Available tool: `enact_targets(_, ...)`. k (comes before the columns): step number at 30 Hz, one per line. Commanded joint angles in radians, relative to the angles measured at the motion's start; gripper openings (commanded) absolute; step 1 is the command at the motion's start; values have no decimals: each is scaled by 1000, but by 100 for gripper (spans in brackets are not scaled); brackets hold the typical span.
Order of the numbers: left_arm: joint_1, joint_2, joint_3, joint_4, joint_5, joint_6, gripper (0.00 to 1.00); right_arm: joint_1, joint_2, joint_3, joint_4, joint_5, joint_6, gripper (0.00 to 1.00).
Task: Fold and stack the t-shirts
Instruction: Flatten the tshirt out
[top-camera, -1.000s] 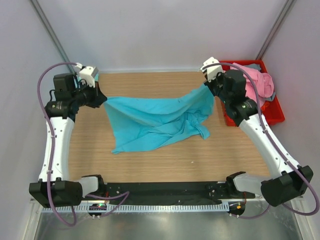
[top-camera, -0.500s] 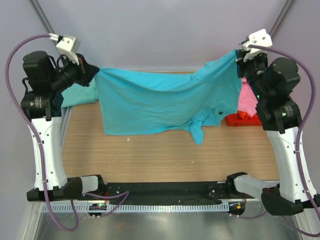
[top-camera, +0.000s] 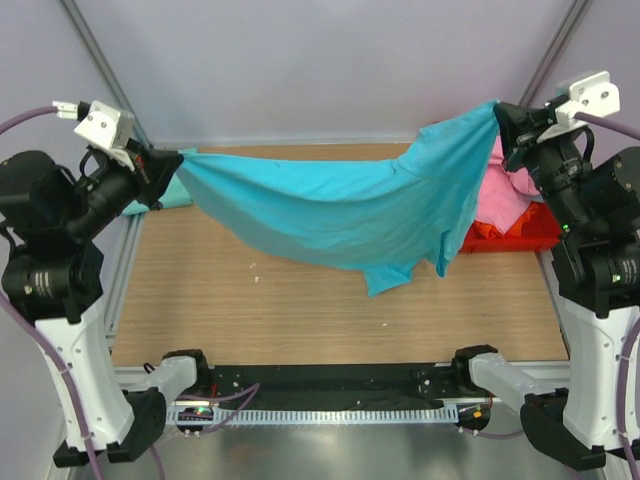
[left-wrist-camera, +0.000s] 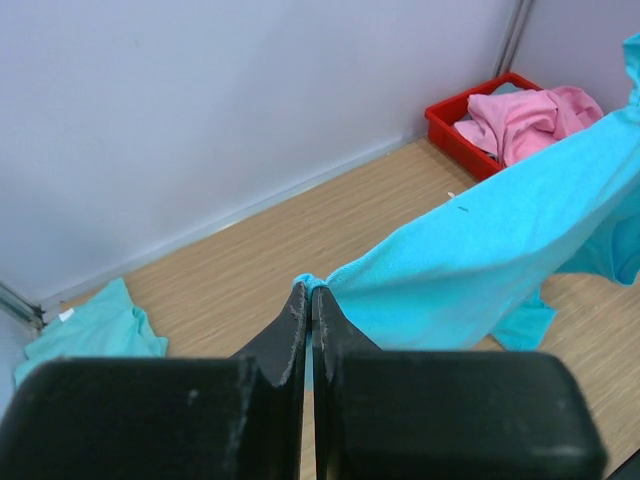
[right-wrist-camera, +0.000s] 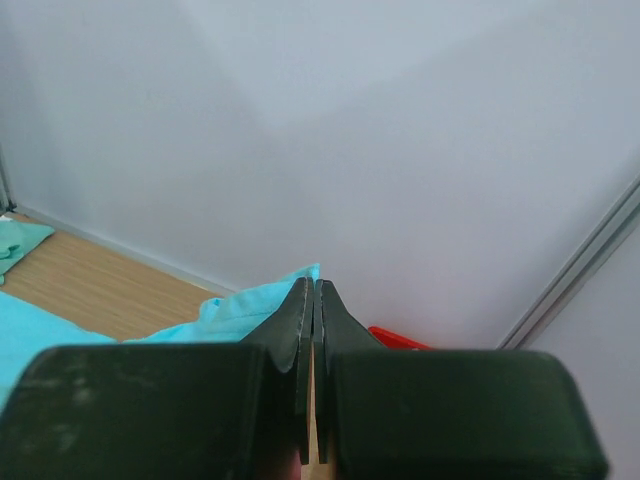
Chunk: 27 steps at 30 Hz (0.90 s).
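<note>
The turquoise-blue t-shirt (top-camera: 350, 215) hangs stretched above the bench (top-camera: 300, 320), sagging in the middle. The left claw (top-camera: 163, 166) is clamped tight on its far-left corner and the right claw (top-camera: 498, 113) on its far-right corner. The mint-green t-shirt (top-camera: 162, 194) lies at the bench's far-left corner, and the pink t-shirt (top-camera: 503, 195) sits in the red bin (top-camera: 512, 238) at far right.

The turquoise-blue t-shirt (top-camera: 340, 205) is plain, without print. At ten o'clock is a plain mint-green t-shirt (top-camera: 165, 195). At three o'clock a pink t-shirt (top-camera: 500, 190) tops a red bin (top-camera: 505, 238) on the light wood-grain table (top-camera: 300, 310).
</note>
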Motion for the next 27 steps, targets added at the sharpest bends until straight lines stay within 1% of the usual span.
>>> enact_targets(1, 7, -54, 0, -38, -46, 24, 0, -14, -34, -87, 13, 74, 73, 1)
enact_targets(2, 7, -65, -16, -50, -72, 24, 0, -17, -42, -133, 13, 99, 81, 1)
enact_targets(4, 7, -105, -65, -59, -94, 36, 0, -23, -66, -158, -13, 113, 77, 1)
enact_targets(6, 7, -146, -88, -56, -128, 53, 0, -24, -82, -127, -39, 110, 54, 1)
enact_targets(8, 7, -162, -76, -61, -167, 79, 0, -24, -80, -19, -65, 118, 38, 1)
enact_targets(9, 7, -171, -44, -64, -181, 95, 0, -24, -68, 74, -73, 118, 35, 1)
enact_targets(12, 5, -174, 22, -66, -206, 118, 0, -23, -53, 205, -91, 118, 20, 1)
enact_targets(13, 7, -171, 78, -75, -209, 125, 0, -24, -45, 279, -93, 118, 15, 1)
enact_targets(16, 7, -152, 175, -96, -212, 136, 0, -26, -40, 389, -108, 114, 5, 1)
enact_targets(21, 7, -166, 260, -102, -221, 147, 0, -24, -57, 483, -134, 112, 6, 1)
enact_targets(24, 7, -174, 289, -102, -240, 165, 0, -27, -69, 499, -130, 115, -11, 1)
enact_targets(27, 7, -171, 288, -96, -263, 187, 0, -29, -65, 484, -128, 127, -40, 1)
